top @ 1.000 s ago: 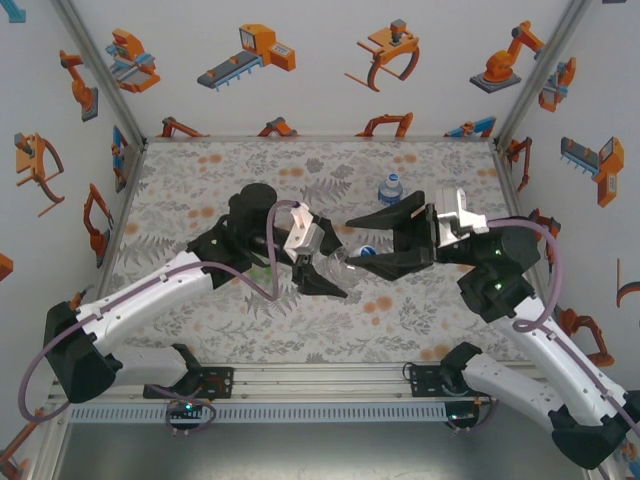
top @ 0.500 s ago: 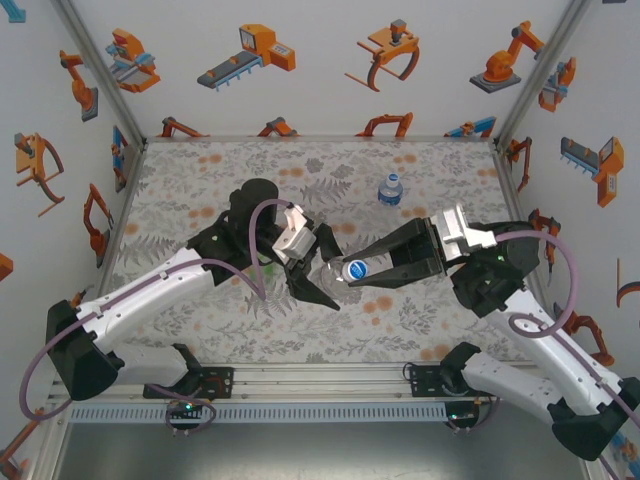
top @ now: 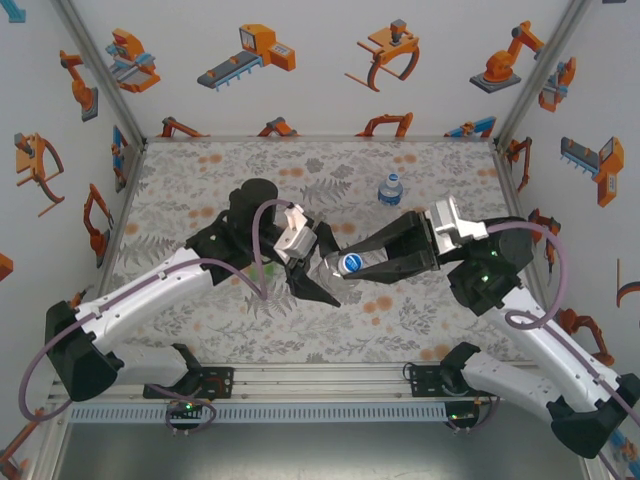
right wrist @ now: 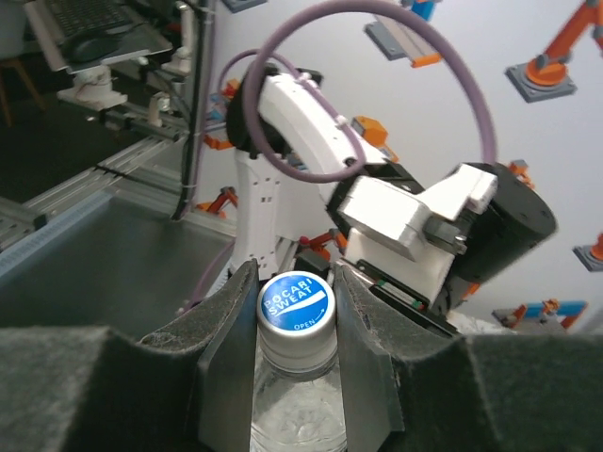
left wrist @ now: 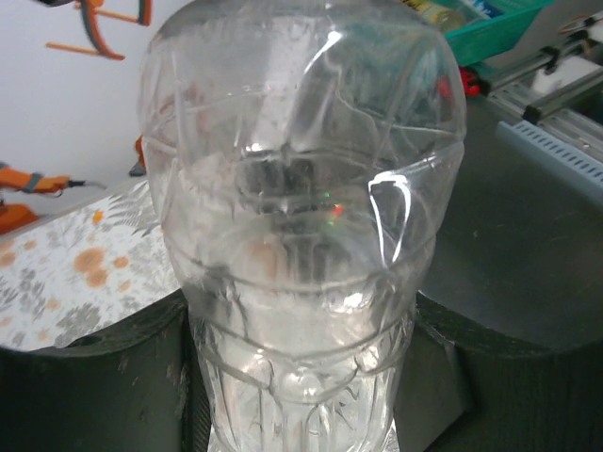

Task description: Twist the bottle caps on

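Observation:
A clear plain bottle (top: pixel 332 266) hangs over the middle of the table between both arms. My left gripper (top: pixel 312 268) is shut on its lower body, and in the left wrist view the bottle (left wrist: pixel 301 235) stands close up between the black fingers (left wrist: pixel 94 377). The cap (right wrist: pixel 297 303) sits on the bottle's neck; it is white-sided with a blue printed top. My right gripper (right wrist: pixel 297 315) is shut on it, one pad pressed against each side. From above, the right gripper (top: pixel 352 263) meets the cap (top: pixel 350 263) from the right.
A second bottle (top: pixel 390 188) with a blue label and a cap stands upright at the back of the floral mat, behind the right gripper. The enclosure walls bound the mat (top: pixel 200 170) on the left, back and right. The left arm's wrist (right wrist: pixel 405 221) faces the right wrist camera.
My right gripper has shut on the cap. The left gripper has kept hold of the bottle, shifting it slightly.

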Motion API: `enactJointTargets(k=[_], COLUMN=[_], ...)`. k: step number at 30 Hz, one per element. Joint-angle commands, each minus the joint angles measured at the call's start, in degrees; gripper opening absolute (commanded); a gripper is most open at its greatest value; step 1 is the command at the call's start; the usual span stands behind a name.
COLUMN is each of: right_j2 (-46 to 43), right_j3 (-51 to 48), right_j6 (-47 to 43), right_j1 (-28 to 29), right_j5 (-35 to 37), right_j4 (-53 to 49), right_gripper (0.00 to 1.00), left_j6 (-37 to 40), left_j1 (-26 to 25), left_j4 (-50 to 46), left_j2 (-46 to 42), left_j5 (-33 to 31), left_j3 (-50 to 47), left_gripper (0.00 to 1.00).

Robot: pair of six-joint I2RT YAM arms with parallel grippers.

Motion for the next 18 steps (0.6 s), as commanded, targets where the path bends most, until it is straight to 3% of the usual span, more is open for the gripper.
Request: enactJointTargets(k=[1, 4, 10, 16, 18], right_j2=[0.5, 1.2, 3.6, 5.6, 5.8], right_j3=[1.9, 2.9, 2.6, 1.5, 0.2], right_j6=[-8.8, -10.1, -3.3, 2.7, 4.6], right_j1=[0.0, 0.1, 0.0, 0.0, 0.0], right_j5=[13.2, 23.6, 40.6, 49.9, 50.1], right_j4=[-18.7, -26.6, -30.2, -31.3, -28.7], right_gripper=[0.00, 0.00, 0.00, 0.00, 0.00], left_j6=[1.6, 0.5, -2.4, -6.5, -7.1], left_j1=[-0.1, -0.1, -0.3, -0.3, -0.3], left_j4=[-0.2, 0.7, 3.6, 3.7, 3.7], left_j2=[-2.7, -3.7, -4.6, -3.2, -2.8], left_j5=[-12.8, -22.7, -37.7, -48.6, -50.3], left_j3=[-1.4, -2.9, -5.2, -5.0, -5.2], left_gripper=[0.00, 0.00, 0.00, 0.00, 0.09])
